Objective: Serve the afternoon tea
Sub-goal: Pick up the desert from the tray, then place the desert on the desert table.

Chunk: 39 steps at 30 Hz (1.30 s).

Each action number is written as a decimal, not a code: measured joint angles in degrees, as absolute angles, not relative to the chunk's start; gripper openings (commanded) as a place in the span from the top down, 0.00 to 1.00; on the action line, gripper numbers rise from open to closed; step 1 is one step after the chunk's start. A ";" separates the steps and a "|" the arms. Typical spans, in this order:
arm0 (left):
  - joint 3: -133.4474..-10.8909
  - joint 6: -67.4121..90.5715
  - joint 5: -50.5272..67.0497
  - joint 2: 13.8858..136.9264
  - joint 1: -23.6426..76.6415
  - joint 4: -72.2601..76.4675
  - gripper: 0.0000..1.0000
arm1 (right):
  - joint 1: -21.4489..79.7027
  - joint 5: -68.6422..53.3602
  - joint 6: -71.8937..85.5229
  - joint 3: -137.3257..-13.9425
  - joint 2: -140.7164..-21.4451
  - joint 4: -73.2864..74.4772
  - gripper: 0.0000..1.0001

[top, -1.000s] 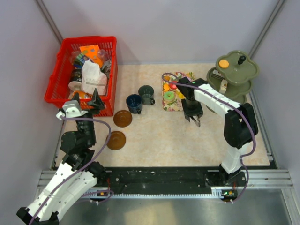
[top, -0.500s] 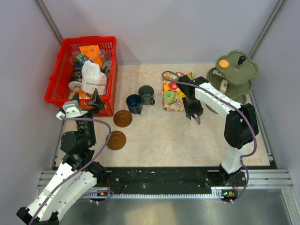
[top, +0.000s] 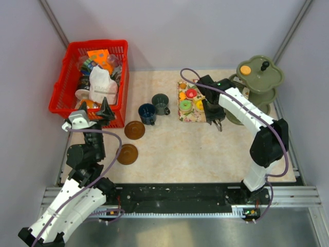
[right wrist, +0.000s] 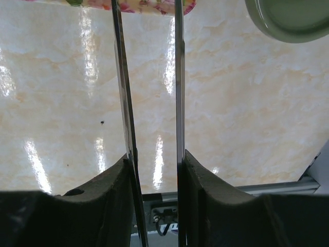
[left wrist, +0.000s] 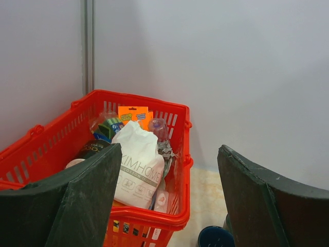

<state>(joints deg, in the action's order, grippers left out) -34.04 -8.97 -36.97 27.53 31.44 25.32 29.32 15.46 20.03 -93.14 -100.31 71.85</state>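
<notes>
Since a second ago the right arm has risen a little, and the right hand (top: 216, 119) now hangs at the near right corner of the floral tray (top: 193, 115), between it and the olive-green stand (top: 259, 82); its fingers have also drawn closer. The left arm has not shifted. From above, the right hand's grip is hard to read. The right wrist view settles it: the two thin blades of the metal tongs (right wrist: 179, 77) run between the pads, which press on them, over bare bench (right wrist: 241, 113). The tray's flowered edge and a curve of the stand's base show at the top of that view. Only the overhead view shows the doughnuts (top: 191, 93) lying on the tray, an orange pastry (top: 245, 69) on the stand's top tier, and the dark-green mug (top: 161, 103) beside the navy mug (top: 147, 113) left of the tray. One brown saucer (top: 134, 129) lies just near of the mugs, and a second saucer (top: 127, 154) nearer still. The left hand (top: 100, 110) hovers at the near right corner of the red basket (top: 69, 67). Its wrist view shows the fingers spread wide with nothing between them, a white pouch (left wrist: 136, 164) in the basket, and the navy mug's rim low in the frame.
</notes>
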 measured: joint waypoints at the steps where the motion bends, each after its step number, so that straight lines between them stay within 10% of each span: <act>1: -34.04 -8.97 -36.97 27.53 31.44 25.32 0.20 | 29.32 15.62 20.03 -93.19 -100.31 72.01 0.66; 39: -34.04 -8.95 -36.95 27.53 31.44 25.32 0.20 | 17.04 26.46 22.74 -115.50 -89.27 77.60 0.63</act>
<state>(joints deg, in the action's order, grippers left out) -34.04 -8.95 -36.95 27.53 31.44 25.32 17.04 26.46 22.74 -115.50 -89.27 77.60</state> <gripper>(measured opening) 0.805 0.372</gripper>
